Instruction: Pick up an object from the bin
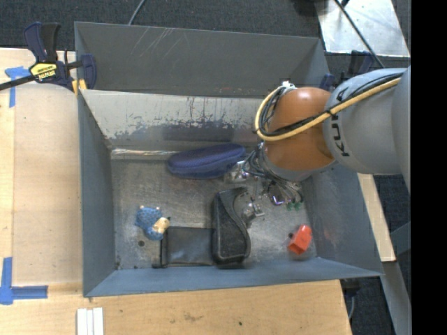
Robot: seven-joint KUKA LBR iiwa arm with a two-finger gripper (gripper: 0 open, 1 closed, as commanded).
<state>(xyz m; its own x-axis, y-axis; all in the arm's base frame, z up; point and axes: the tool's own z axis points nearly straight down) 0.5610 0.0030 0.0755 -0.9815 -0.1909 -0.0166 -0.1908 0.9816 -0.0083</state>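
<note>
End effector (250, 202), whose grip I cannot tell, hangs over the upper end of a black oblong case (230, 237) near the middle of the bin (98, 187), just below a dark blue pouch (202, 162), with a red block (300, 240) nearby.

A long pouch (206, 162) is laid along the back wall of the bin (129, 187). An oblong case (230, 236) is set mid-floor, running front to back, with a flat wallet (185, 247) placed against its left side by the front wall. A toy figure (149, 222) is found just behind the wallet's left end. A small block (300, 240) is seen right of the case, apart from it. The end effector (255, 199) is positioned over the case's rear end, just before the pouch.
</note>
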